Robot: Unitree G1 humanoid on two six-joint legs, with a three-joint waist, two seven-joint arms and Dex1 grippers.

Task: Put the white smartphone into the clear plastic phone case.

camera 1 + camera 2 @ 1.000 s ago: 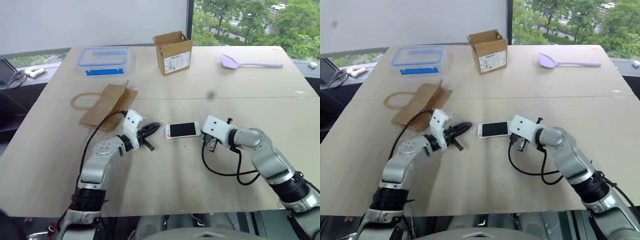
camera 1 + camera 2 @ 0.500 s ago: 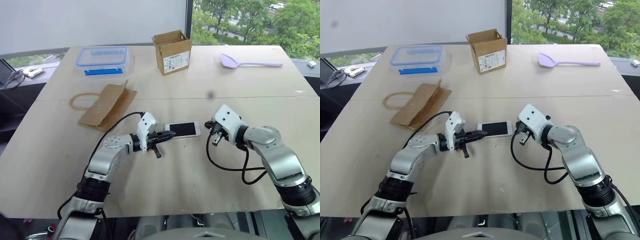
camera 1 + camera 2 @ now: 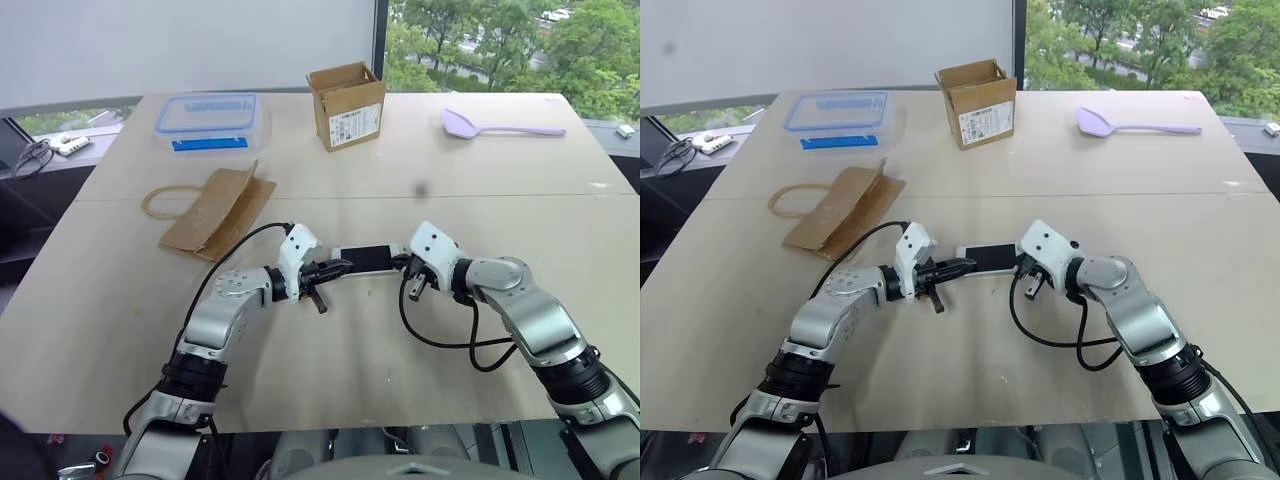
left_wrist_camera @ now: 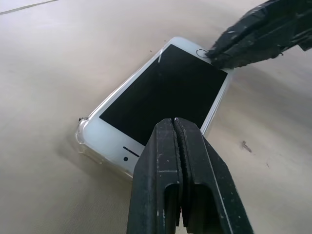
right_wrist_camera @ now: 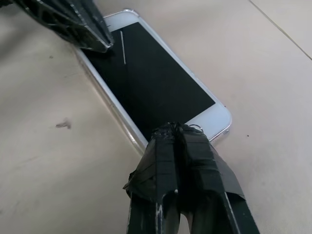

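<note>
With the phone (image 4: pixel 163 95) lying mid-table in the clear case (image 4: pixel 82 138), both clenched, empty grippers, left (image 3: pixel 343 267) and right (image 3: pixel 402 262), press its two ends; next seems firm downward seating of the corners.

Far side of a big tan table (image 3: pixel 330 370): clear box with blue rim (image 3: pixel 207 116), open cardboard box (image 3: pixel 346 104) standing up, purple spoon (image 3: pixel 500 125) lying flat. Nearer, on the left: flat brown paper bag (image 3: pixel 215 210) with loop handle. Off the table's left edge: cables (image 3: pixel 32 155).
</note>
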